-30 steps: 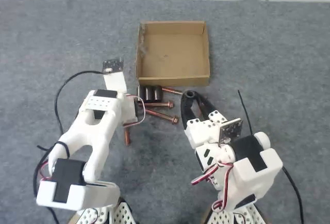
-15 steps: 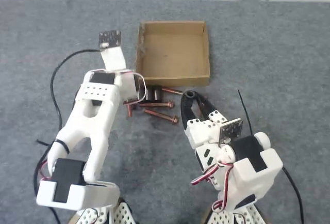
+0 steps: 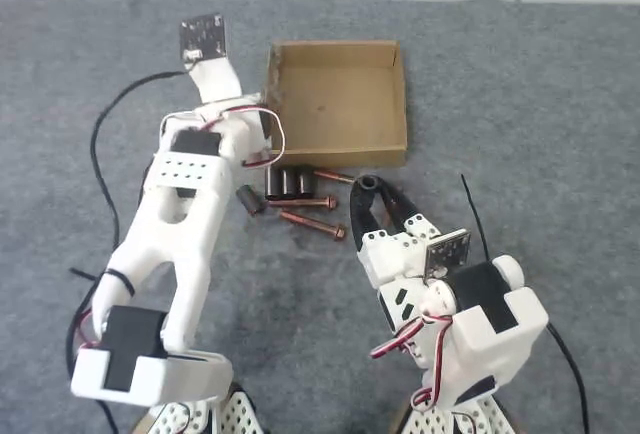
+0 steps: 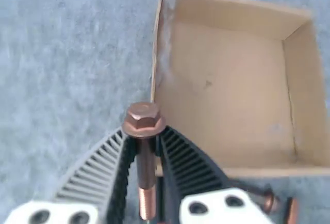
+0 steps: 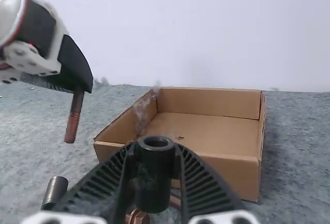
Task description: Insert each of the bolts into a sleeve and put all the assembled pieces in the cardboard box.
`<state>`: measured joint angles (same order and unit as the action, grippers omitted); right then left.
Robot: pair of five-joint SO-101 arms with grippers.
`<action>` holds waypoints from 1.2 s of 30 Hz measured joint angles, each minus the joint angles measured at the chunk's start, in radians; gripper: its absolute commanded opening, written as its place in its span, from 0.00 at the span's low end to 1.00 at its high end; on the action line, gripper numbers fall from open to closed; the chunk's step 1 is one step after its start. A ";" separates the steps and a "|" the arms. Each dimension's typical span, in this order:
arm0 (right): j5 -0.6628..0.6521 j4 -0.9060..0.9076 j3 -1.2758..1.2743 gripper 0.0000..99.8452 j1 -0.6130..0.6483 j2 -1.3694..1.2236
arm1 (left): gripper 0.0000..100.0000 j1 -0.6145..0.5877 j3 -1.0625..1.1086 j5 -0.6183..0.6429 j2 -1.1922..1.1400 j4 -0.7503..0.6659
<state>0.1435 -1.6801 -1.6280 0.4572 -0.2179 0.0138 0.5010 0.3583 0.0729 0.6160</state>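
Your left gripper (image 4: 143,139) is clamped on a bolt (image 4: 143,121), which is raised off the tabletop (image 3: 520,104) with its thread end hanging down, just beside the box's (image 3: 340,157) left wall. Your right gripper (image 5: 154,154) is closed around a black sleeve (image 5: 154,182), held upright with its bore facing up, short of the box's near wall. On the tabletop between the arms lie three loose bolts (image 3: 312,224). Two sleeves (image 3: 288,182) sit side by side just beside the box, and a third sleeve (image 3: 250,199) lies on its own nearby.
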 measured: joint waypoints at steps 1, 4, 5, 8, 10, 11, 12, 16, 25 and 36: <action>0.000 0.000 0.000 0.01 0.000 0.000 | 0.01 0.002 0.021 0.000 0.000 -0.038; 0.000 0.000 0.000 0.01 0.000 0.000 | 0.01 0.005 0.086 0.000 0.000 -0.147; 0.000 0.000 0.000 0.01 0.000 0.000 | 0.01 0.005 0.103 0.000 0.000 -0.181; 0.000 0.000 0.000 0.01 0.000 0.000 | 0.01 0.003 0.138 0.000 -0.002 -0.259; 0.000 0.000 0.000 0.01 0.000 0.000 | 0.01 0.003 0.147 0.000 -0.002 -0.298; 0.000 0.000 0.000 0.01 0.000 0.000 | 0.01 0.003 0.147 0.000 -0.002 -0.313; 0.000 0.000 0.000 0.01 0.000 0.000 | 0.01 0.005 0.149 0.000 -0.002 -0.324; 0.000 0.000 0.000 0.01 0.000 0.000 | 0.01 0.035 0.149 0.000 -0.002 -0.342; 0.000 0.000 0.000 0.01 0.000 0.000 | 0.01 0.127 0.149 -0.098 -0.002 -0.344; 0.000 0.000 0.000 0.01 0.000 0.000 | 0.01 0.272 0.282 -0.302 0.247 -0.344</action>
<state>0.1435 -1.6801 -1.6280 0.4572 -0.2179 0.2854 0.7833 0.0560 0.3199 0.2723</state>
